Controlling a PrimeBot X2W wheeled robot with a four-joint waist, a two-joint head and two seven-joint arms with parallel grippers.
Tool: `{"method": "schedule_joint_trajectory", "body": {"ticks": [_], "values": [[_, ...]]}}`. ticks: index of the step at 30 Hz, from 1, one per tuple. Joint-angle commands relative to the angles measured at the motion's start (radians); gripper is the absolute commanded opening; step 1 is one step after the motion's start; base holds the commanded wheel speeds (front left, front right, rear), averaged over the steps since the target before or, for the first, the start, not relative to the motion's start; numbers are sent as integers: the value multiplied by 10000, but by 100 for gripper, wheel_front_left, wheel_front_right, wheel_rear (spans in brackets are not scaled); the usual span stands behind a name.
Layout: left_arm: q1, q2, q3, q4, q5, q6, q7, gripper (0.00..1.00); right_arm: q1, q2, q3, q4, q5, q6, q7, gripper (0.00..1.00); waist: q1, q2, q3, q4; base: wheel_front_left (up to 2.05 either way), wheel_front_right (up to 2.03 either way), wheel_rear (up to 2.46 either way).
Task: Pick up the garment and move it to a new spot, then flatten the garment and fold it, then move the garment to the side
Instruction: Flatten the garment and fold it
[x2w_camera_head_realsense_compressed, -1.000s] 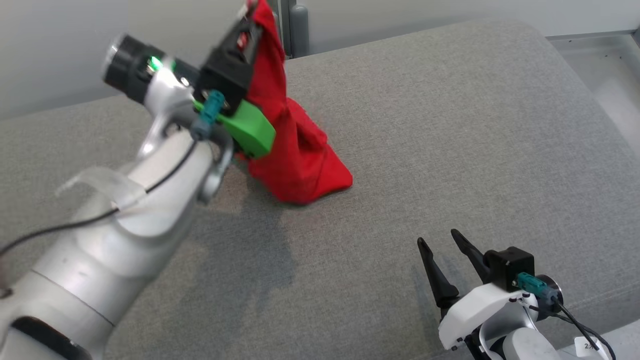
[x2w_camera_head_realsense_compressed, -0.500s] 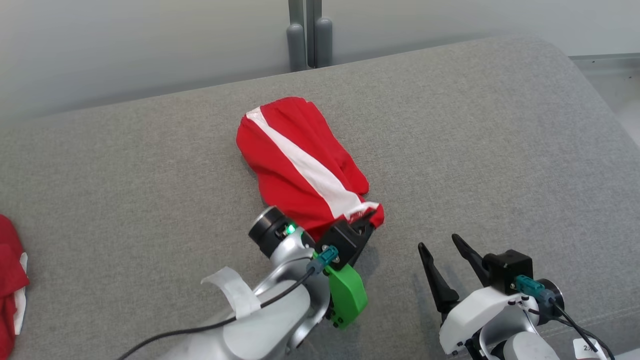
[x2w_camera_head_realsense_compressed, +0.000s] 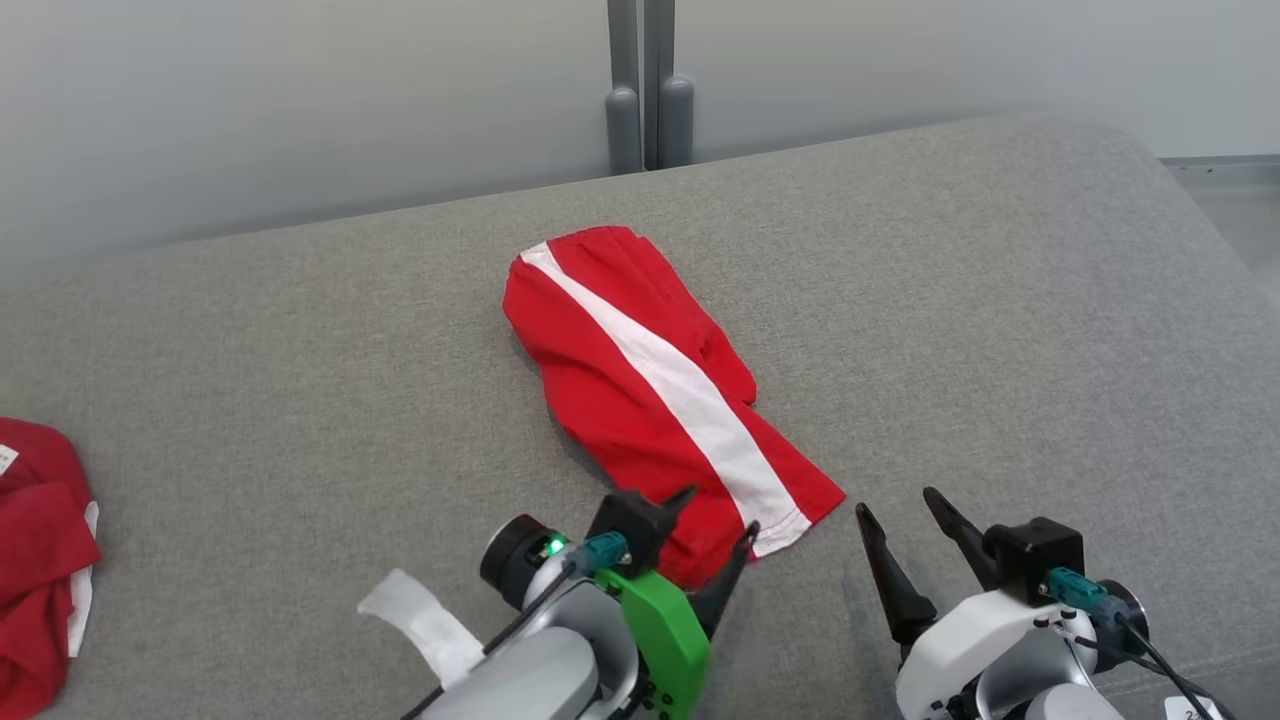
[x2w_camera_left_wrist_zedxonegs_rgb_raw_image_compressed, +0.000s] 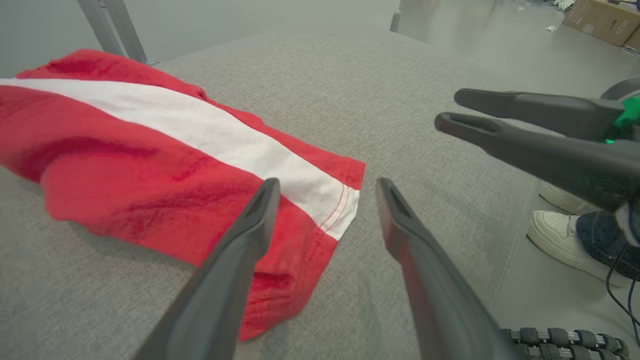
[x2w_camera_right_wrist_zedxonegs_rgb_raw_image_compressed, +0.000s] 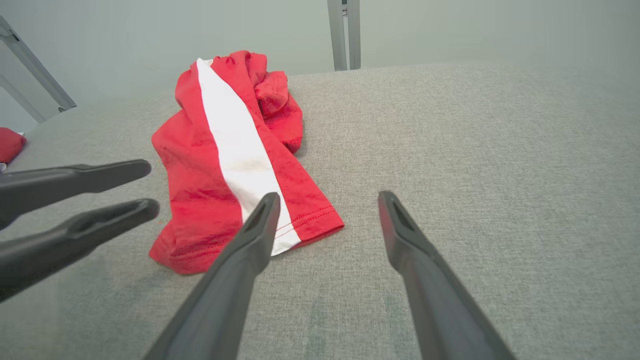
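The garment (x2w_camera_head_realsense_compressed: 610, 390) lies loosely flat on the grey surface (x2w_camera_head_realsense_compressed: 1000, 330), near its middle. It is red with a white stripe (x2w_camera_head_realsense_compressed: 690, 400) along its length. In the head view it runs on a slant, from its far end at upper left to its near end at lower right. The far end is bunched into folds and the near end lies flatter, ending in a stitched hem.

The left tool (x2w_camera_head_realsense_compressed: 718, 512) sits at that near hem with its fingers (x2w_camera_left_wrist_zedxonegs_rgb_raw_image_compressed: 235, 270) spread wide, gripping nothing. In the left wrist view one finger crosses the red cloth and the other stands over bare surface just past the hem corner. Neither tip touches the cloth.

The right tool (x2w_camera_head_realsense_compressed: 896, 502) is just to the right of the hem corner, over bare surface. Its fingers are also spread wide and hold nothing. The two tools are close side by side, and each wrist view catches the other's fingers.

A second red cloth (x2w_camera_head_realsense_compressed: 40, 560) lies crumpled at the surface's left edge, well apart from the garment. Two grey posts (x2w_camera_head_realsense_compressed: 650, 110) rise behind the far edge against a pale wall. A person's white shoe (x2w_camera_left_wrist_zedxonegs_rgb_raw_image_compressed: 555, 240) rests on the floor beside the surface.
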Motion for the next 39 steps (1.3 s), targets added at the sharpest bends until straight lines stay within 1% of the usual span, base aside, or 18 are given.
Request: {"method": "schedule_joint_trajectory", "body": {"ticks": [1, 6, 9, 13, 16, 19, 21, 22, 28, 35, 39], "values": [[148, 253, 179, -76, -95, 168, -27, 100, 185, -7, -71, -95, -67, 1, 33, 100, 0, 0, -63, 93, 0, 0, 0], [-368, 783, 569, -274, -198, 372, 79, 100, 224, -6, -147, -321, -64, 1, 73, 100, 0, 0, -39, 154, 0, 0, 0], [-730, 1033, 698, -250, -102, 387, 184, 100, 202, -6, -119, -408, -55, 1, 82, 100, 0, 0, 45, 116, 0, 0, 0], [-1618, 1461, 1084, -48, -186, 335, 461, 100, -5, -5, 86, -593, -54, 1, 15, 100, 0, 0, 322, -115, 0, 0, 0], [-2384, 1741, 1365, 280, -286, 303, 912, 100, -194, -5, 286, -716, -33, 1, -38, 100, 0, 0, 638, -397, 0, 0, 0], [-3148, 2006, 1537, 706, -338, 288, 1553, 100, -444, -5, 525, -796, -40, 1, -117, 100, 0, 0, 1047, -751, 0, 0, 0], [-3648, 2186, 1618, 967, -484, 131, 2154, 100, -660, -5, 716, -851, -53, 1, -174, 100, 0, 0, 1393, -1022, 0, 0, 0], [-4224, 2415, 1691, 1210, -512, 18, 2656, 100, -850, -2, 898, -890, -20, 1, -234, 100, 0, 0, 1739, -1277, 0, 0, 0], [-5486, 2851, 1783, 1830, -641, -269, 4060, 100, -1299, -1, 1328, -839, 120, 1, -427, 100, 0, 0, 2704, -1973, 0, 0, 0], [-6319, 3129, 1660, 2130, -889, -817, 5488, 100, -1463, 1, 1543, -602, 270, 1, -687, 100, 0, 0, 3382, -2380, 0, 0, 0], [-6564, 3250, 1499, 2271, -821, -852, 6174, 100, -1573, -1, 1648, -505, 343, 1, -819, 100, 0, 0, 3587, -2493, 0, 0, 0]]}}
